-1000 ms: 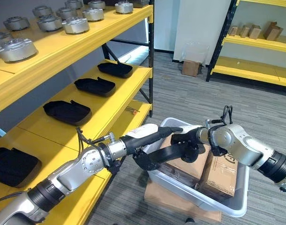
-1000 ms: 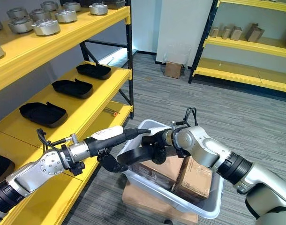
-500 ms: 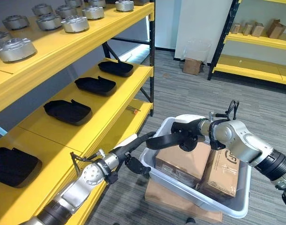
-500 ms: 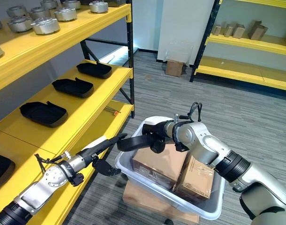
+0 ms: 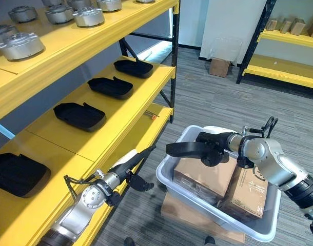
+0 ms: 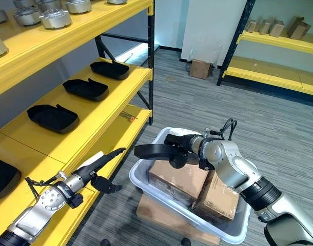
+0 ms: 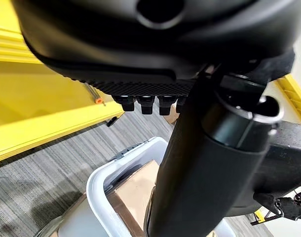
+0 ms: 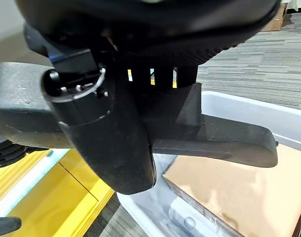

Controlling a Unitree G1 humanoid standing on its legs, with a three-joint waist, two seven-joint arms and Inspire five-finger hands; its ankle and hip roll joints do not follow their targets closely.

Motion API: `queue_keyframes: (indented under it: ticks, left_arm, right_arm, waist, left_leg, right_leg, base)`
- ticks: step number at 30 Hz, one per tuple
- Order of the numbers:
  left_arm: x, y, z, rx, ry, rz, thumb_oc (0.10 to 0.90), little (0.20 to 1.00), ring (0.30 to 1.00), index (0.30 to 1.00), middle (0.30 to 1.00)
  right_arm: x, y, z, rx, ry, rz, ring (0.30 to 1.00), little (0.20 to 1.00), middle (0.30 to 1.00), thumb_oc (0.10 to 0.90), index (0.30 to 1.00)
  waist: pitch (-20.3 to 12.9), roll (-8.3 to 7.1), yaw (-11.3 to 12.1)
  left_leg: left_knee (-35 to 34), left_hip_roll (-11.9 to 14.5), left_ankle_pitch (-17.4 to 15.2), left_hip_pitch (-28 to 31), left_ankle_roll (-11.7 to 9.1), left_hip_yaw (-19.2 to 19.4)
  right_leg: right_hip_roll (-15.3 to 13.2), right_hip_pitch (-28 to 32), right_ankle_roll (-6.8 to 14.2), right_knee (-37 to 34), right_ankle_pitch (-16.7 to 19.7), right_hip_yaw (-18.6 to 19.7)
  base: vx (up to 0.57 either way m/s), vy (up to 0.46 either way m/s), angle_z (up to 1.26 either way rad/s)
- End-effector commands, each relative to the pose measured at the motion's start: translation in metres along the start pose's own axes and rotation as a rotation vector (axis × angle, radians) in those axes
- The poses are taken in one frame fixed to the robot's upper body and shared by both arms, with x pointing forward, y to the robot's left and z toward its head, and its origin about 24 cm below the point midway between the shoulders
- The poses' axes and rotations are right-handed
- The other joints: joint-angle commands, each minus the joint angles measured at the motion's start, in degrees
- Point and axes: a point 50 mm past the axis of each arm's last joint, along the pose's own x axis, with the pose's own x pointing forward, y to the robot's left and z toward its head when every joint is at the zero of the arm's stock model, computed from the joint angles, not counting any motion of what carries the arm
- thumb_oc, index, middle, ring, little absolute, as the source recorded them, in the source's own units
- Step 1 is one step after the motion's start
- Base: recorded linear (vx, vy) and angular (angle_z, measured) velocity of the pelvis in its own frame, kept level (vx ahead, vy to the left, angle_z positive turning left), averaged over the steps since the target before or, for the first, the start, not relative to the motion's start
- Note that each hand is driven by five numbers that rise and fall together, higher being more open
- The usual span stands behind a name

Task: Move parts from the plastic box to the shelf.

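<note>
Beside the yellow metal shelf [image 5: 115,115], our right robot hand [image 5: 214,149] grips a black moulded part [image 5: 184,149] above the grey plastic box [image 5: 173,180]; our left robot hand [image 5: 133,166] hangs relaxed. We judge shelving comes next.

yellow shelf [image 5: 120,110] | black parts [image 5: 79,115] (in a row) | upper level: metal parts [image 5: 20,46]

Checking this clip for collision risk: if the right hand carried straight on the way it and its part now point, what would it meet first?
The right hand holds the black part over the plastic box, pointing toward the shelf. The part's tip would probably meet the left hand's fingers first, though depth is hard to judge.
</note>
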Motion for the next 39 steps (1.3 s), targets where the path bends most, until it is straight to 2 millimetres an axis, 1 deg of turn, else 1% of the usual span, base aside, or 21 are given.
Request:
queue_keyframes:
  ticks: [1, 4, 6, 7, 9, 14, 19, 25, 27, 28, 32, 36, 39]
  left_arm:
    - [0.008, 0.039, 0.059, 0.183, -0.27, 0.102, 0.9, 1.0, 1.0, 1.0, 1.0]
    - [0.011, 0.039, 0.064, 0.219, -0.278, 0.121, 0.9, 1.0, 1.0, 1.0, 1.0]
    - [0.014, 0.047, 0.071, 0.269, -0.296, 0.177, 0.9, 1.0, 1.0, 1.0, 1.0]
    - [0.015, 0.048, 0.072, 0.275, -0.299, 0.185, 0.9, 1.0, 1.0, 1.0, 1.0]
    - [0.019, 0.054, 0.081, 0.275, -0.323, 0.193, 0.9, 1.0, 1.0, 1.0, 1.0]
    - [0.026, 0.051, 0.087, 0.293, -0.336, 0.153, 0.9, 1.0, 1.0, 1.0, 1.0]
    - [0.029, 0.049, 0.093, 0.297, -0.353, 0.141, 0.9, 1.0, 1.0, 1.0, 1.0]
    - [0.03, 0.053, 0.095, 0.308, -0.35, 0.143, 0.9, 1.0, 1.0, 1.0, 1.0]
    - [0.031, 0.052, 0.096, 0.299, -0.35, 0.122, 0.9, 1.0, 1.0, 1.0, 1.0]
    - [0.033, 0.051, 0.096, 0.264, -0.339, 0.094, 0.9, 1.0, 1.0, 1.0, 1.0]
    - [0.036, 0.049, 0.095, 0.243, -0.317, 0.1, 0.9, 1.0, 1.0, 1.0, 1.0]
    - [0.037, 0.049, 0.093, 0.248, -0.304, 0.092, 0.9, 1.0, 1.0, 1.0, 1.0]
    - [0.037, 0.049, 0.094, 0.242, -0.306, 0.082, 0.9, 1.0, 1.0, 1.0, 1.0]
  right_arm:
    - [-0.023, -0.06, 0.049, -0.147, -0.188, -0.285, 0.3, 0.3, 0.3, 0.4, 0.3]
    - [-0.016, -0.056, 0.052, -0.166, -0.193, -0.271, 0.3, 0.3, 0.3, 0.4, 0.3]
    - [-0.007, -0.049, 0.056, -0.171, -0.207, -0.246, 0.3, 0.3, 0.3, 0.4, 0.3]
    - [-0.006, -0.048, 0.057, -0.171, -0.209, -0.245, 0.3, 0.3, 0.3, 0.4, 0.3]
    - [0.003, -0.044, 0.059, -0.168, -0.216, -0.247, 0.3, 0.3, 0.3, 0.4, 0.3]
    - [0.013, -0.042, 0.061, -0.167, -0.226, -0.26, 0.3, 0.3, 0.3, 0.4, 0.3]
    - [0.02, -0.04, 0.062, -0.179, -0.232, -0.241, 0.3, 0.3, 0.3, 0.4, 0.3]
    - [0.023, -0.036, 0.063, -0.184, -0.252, -0.254, 0.3, 0.3, 0.3, 0.4, 0.3]
    - [0.024, -0.037, 0.063, -0.189, -0.252, -0.277, 0.3, 0.3, 0.3, 0.4, 0.3]
    - [0.025, -0.039, 0.065, -0.19, -0.257, -0.288, 0.3, 0.3, 0.3, 0.4, 0.3]
    - [0.025, -0.044, 0.067, -0.227, -0.249, -0.334, 0.3, 0.3, 0.3, 0.4, 0.3]
    - [0.026, -0.05, 0.073, -0.259, -0.27, -0.325, 0.3, 0.3, 0.3, 0.4, 0.3]
    - [0.026, -0.048, 0.08, -0.271, -0.302, -0.327, 0.3, 0.3, 0.3, 0.4, 0.3]
  waist:
    - [-0.49, -1.35, 1.48]
    - [-0.38, -1.26, 1.56]
    - [-0.4, -1.25, 1.71]
    - [-0.39, -1.25, 1.72]
    - [-0.01, -1.26, 1.91]
    - [0.44, -1.34, 2.03]
    - [0.47, -1.25, 2.21]
    - [0.77, -1.11, 2.21]
    - [0.98, -1.07, 2.26]
    - [1.01, -1.05, 2.27]
    - [1.09, -0.9, 2.29]
    - [0.97, -0.84, 2.53]
    - [0.95, -0.81, 2.7]
  left_leg:
    - [4.01, 7.51, -2.17, 1.74, -1.37, 3.47]
    - [4.25, 7.6, -2.28, 1.71, -1.35, 3.44]
    - [4.11, 7.73, -2.31, 1.86, -1.4, 3.6]
    - [4.09, 7.76, -2.29, 1.88, -1.42, 3.62]
    - [4.16, 7.91, -2.23, 1.66, -1.28, 3.62]
    - [4.38, 7.92, -2.34, 1.62, -1.29, 4.04]
    - [4.26, 7.98, -2.3, 1.88, -1.31, 4.48]
    - [4.42, 8.2, -2.18, 1.89, -1.39, 4.61]
    - [4.58, 8.25, -2.21, 1.84, -1.36, 4.67]
    - [4.62, 8.2, -2.23, 1.81, -1.39, 4.67]
    - [4.69, 8.17, -2.26, 1.8, -1.36, 4.6]
    - [4.64, 8.06, -2.18, 1.77, -1.37, 4.63]
    - [4.5, 8.03, -1.98, 1.82, -1.36, 4.68]
  right_leg:
    - [-6.11, -2.68, 1.32, 7.27, -2.62, -2.49]
    - [-6.16, -2.58, 1.33, 7.42, -2.74, -2.67]
    - [-6.24, -2.52, 1.44, 7.41, -2.69, -2.98]
    - [-6.24, -2.53, 1.46, 7.41, -2.69, -3.01]
    - [-6.34, -2.88, 1.51, 7.99, -2.9, -3.43]
    - [-6.68, -2.97, 1.51, 8.57, -3.01, -4.29]
    - [-7.02, -2.86, 1.7, 8.51, -2.89, -4.65]
    - [-7.05, -3.07, 1.76, 8.83, -2.85, -4.77]
    - [-7.19, -3.17, 1.75, 9.01, -2.73, -4.87]
    - [-7.24, -3.2, 1.78, 9.02, -2.68, -4.91]
    - [-7.3, -3.26, 1.82, 9.13, -2.67, -4.89]
    - [-7.36, -3.27, 1.8, 8.96, -2.48, -4.81]
    - [-7.35, -3.09, 1.8, 8.86, -2.45, -5.02]
  base:
    - [0.01, -0.01, 0.03]
    - [0.0, 0.0, 0.0]
    - [0.0, 0.0, 0.0]
    - [0.0, 0.0, 0.0]
    - [0.0, 0.0, 0.0]
    - [0.0, 0.0, 0.0]
    - [0.0, 0.001, 0.03]
    - [0.0, 0.0, 0.0]
    - [0.0, 0.0, 0.0]
    - [0.0, 0.0, 0.0]
    - [0.0, 0.0, 0.0]
    - [0.0, 0.0, 0.0]
    - [0.0, 0.0, 0.0]
